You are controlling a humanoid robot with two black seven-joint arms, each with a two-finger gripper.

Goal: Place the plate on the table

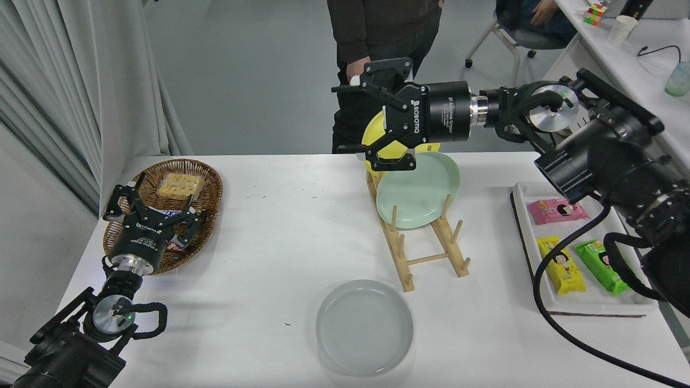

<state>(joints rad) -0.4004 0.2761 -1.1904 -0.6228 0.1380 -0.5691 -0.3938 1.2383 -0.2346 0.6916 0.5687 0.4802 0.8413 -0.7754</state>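
On my far left the left gripper (153, 213) sits parked with its fingers spread, hovering over the near edge of a wicker basket (207, 186) that holds a clear packet of yellow snacks (180, 185). The white table (280, 226) stretches right from there. Near its front edge, about centre, I see the pale grey plate (364, 326) lying flat on the tabletop, nothing touching it. Just beyond it and slightly right stands a wooden rack (426, 248) with a mint green plate (419, 189) leaning upright in its slots and a yellow plate (377, 143) behind that. My right gripper (380, 116) is raised above the far end of the rack, in front of the yellow plate, pointing left, jaws wide apart and holding nothing. A person (383, 32) in dark clothes stands at the far side behind it. On the far right a white tray (520, 215) carries pink (558, 211), yellow (560, 265) and green (599, 264) snack packets.
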